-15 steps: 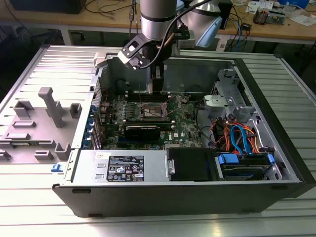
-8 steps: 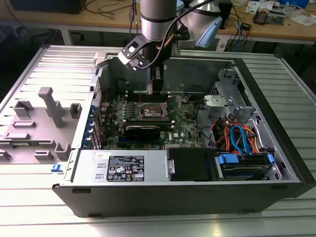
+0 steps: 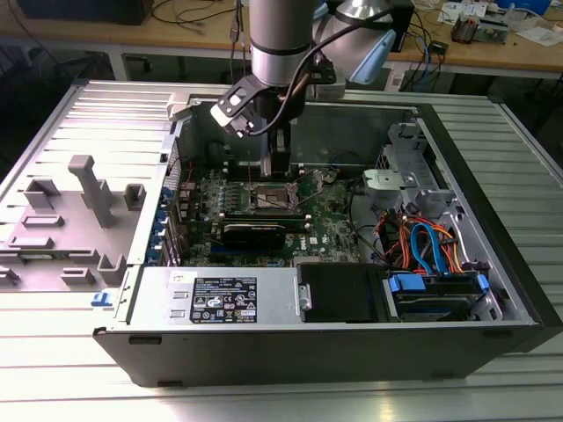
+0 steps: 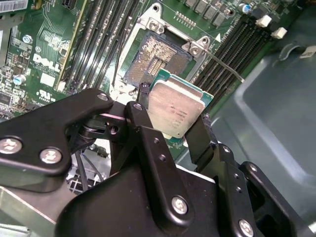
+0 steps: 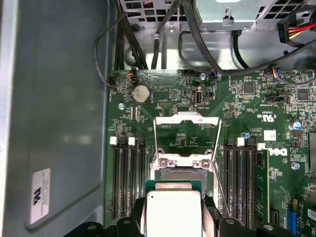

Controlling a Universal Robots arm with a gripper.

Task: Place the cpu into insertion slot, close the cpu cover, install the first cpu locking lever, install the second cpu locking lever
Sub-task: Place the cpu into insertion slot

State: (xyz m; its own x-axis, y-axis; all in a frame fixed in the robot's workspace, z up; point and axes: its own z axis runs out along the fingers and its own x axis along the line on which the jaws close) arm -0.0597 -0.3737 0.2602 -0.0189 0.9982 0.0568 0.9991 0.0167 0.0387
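Note:
My gripper is shut on the cpu, a flat silver-grey square chip held by its edges between the two black fingers. It hangs tilted just above and beside the insertion slot, whose dark contact field lies bare inside a shiny metal rim. In the first wrist view the cpu sits in the gripper just short of the slot. The cpu cover is swung open beyond it. A thin locking lever stands released. In the exterior view the gripper reaches into the case over the slot.
Long black memory slots flank the socket on both sides. The open computer case holds a drive cage, coloured cables and a power supply. Black cables run along the board's edge. Grey fixtures stand at the exterior view's left.

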